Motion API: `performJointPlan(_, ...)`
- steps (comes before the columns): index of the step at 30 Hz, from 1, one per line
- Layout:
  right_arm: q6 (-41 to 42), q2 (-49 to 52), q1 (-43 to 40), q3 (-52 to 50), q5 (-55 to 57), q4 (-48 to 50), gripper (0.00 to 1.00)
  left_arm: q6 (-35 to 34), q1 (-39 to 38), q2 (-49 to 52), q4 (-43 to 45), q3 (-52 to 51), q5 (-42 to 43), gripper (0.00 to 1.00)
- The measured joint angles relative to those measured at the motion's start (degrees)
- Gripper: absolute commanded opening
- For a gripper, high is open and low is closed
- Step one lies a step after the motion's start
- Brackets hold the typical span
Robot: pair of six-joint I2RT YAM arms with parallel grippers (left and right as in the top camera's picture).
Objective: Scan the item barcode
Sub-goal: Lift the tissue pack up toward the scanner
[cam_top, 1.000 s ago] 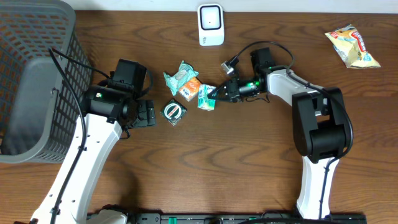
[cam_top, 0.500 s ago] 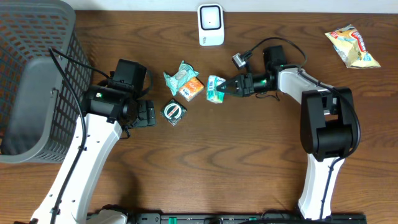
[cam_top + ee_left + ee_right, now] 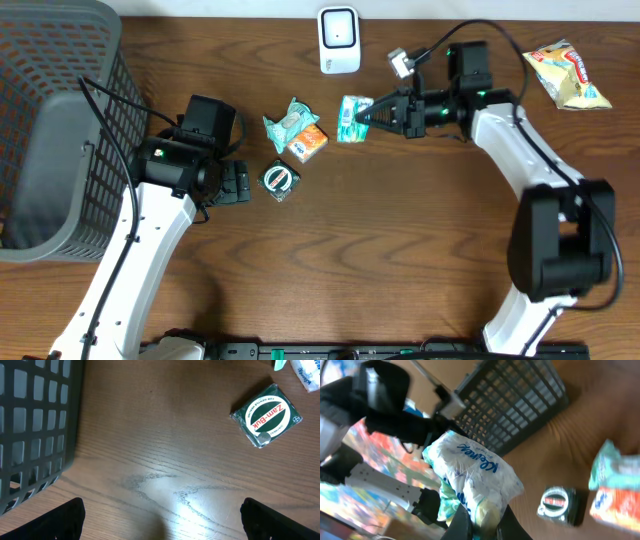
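**One tissue pack in the right pincer, short of the scanner**

The right pincer (image 3: 369, 116) is shut narrow on the tissue pack (image 3: 351, 117), gripping it by one end so that most of the soft white wrapper sticks out beyond the fingertips. In the right wrist view the pack's printed face looks towards that camera; no barcode can be made out on it.

The pack hangs above the desk (image 3: 400, 260), near the middle of the far edge. The scanner (image 3: 339, 40), a white unit, stands at that far edge just beyond the pack and a little to one side, and the two are apart.

Nearer the desk's middle lie a teal packet (image 3: 288, 122) and an orange box (image 3: 309, 143), touching each other, with a Zam-Buk tin (image 3: 280, 180) just beside them. The left pincer (image 3: 233, 185) hangs well above the desk next to the tin, spread wide and holding nothing. A dark basket (image 3: 50, 150) fills the far left corner, and a snack bag (image 3: 566, 75) lies in the far right corner.

By my reading, the step in hand is presenting the pack: it is picked up and carried close, but not yet facing the scanner. The next move calls for bringing it in front of the scanner's window and turning the wrist until the barcode side faces it. The wrapper is limp, so it may sag or crease over the code.
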Motion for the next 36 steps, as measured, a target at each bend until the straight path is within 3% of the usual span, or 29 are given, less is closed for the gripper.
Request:
performJointPlan(9,-0.42,-3.65,0.07,0.0,-0.28,4.66,0.01,-0.02,0.0,0.0,-0.02,0.0,0.0,0.98)
performJointPlan(36,1.79,-3.65,1.95,0.0,2.99,2.08,0.01,0.0,0.0,0.0,-0.02,0.0,0.0,0.98)
